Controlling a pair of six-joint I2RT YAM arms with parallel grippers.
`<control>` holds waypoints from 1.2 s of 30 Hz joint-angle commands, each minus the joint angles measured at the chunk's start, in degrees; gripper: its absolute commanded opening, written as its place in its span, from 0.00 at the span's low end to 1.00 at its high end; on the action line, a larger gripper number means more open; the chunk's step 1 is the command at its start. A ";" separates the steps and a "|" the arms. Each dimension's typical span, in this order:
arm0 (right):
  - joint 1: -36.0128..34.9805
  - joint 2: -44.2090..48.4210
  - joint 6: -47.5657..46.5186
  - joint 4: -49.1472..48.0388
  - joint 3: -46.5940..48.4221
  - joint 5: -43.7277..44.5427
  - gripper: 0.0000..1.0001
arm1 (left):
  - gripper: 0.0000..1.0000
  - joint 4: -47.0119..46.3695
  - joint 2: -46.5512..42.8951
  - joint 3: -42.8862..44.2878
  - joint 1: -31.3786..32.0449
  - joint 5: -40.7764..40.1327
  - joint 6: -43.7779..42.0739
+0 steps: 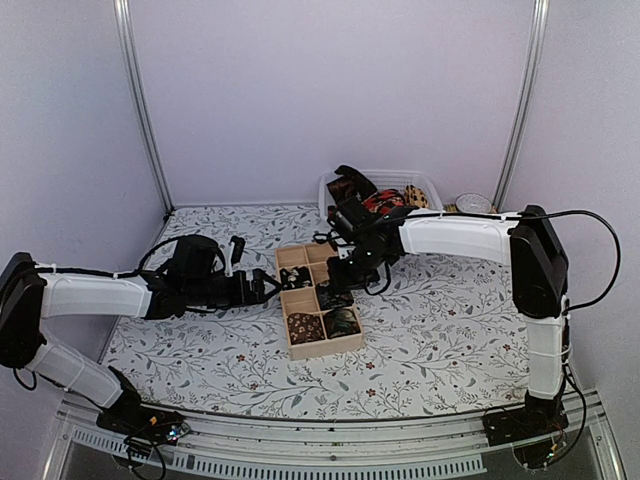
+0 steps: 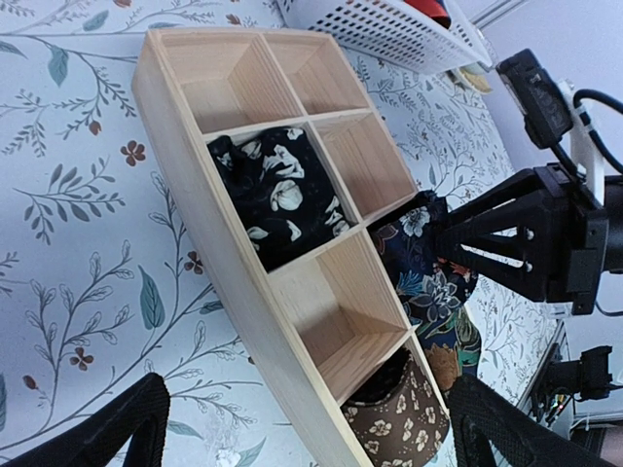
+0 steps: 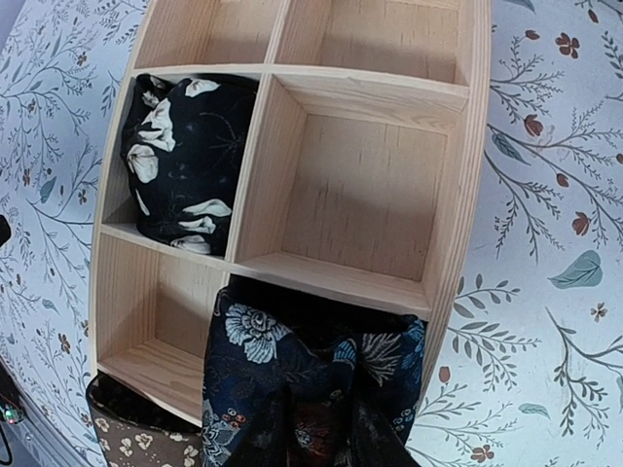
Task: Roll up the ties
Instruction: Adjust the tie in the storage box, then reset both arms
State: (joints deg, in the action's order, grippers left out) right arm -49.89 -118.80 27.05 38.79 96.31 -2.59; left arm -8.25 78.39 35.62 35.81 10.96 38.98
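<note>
1. Shallow pale wooden tray with square compartments (image 1: 283, 262): two columns, on the leaf-printed desk (image 1: 430, 330), between the two arms.
2. Black tie roll with white flowers (image 3: 180, 165): left column, second compartment from the far end.
3. Brown tie roll with cream flowers (image 2: 399, 420): left column, nearest compartment.
4. Dark blue floral tie roll (image 3: 292, 375): at the right column's third compartment, partly above its rim, being let go by the right gripper (image 2: 443, 243).
5. Left gripper (image 2: 307, 409): released, fingers spread wide, just beside the tray's left wall, holding nothing.
6. White plastic mesh basket (image 2: 380, 34): behind the tray, holding loose red-black and patterned ties (image 1: 380, 198).
</note>
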 commanded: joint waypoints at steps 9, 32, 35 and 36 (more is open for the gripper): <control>0.30 7.20 -3.49 9.66 13.91 2.48 0.57 | 1.00 3.36 -2.81 1.67 -0.48 -2.71 -1.88; 34.30 49.96 -16.00 -31.15 -44.96 6.00 1.00 | 1.00 13.51 -4.40 13.20 -17.86 -13.36 -28.36; 37.13 52.32 -17.88 -38.97 -52.48 6.14 1.00 | 1.00 1.92 -7.12 6.27 -18.50 -15.93 -34.11; 37.79 52.83 -18.32 -42.06 -54.53 6.42 1.00 | 1.00 -2.57 -8.06 3.51 -18.95 -15.82 -36.32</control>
State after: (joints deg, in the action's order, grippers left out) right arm -14.85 -69.67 12.78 10.52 48.97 2.74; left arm 2.63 73.32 46.39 18.11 -2.04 12.56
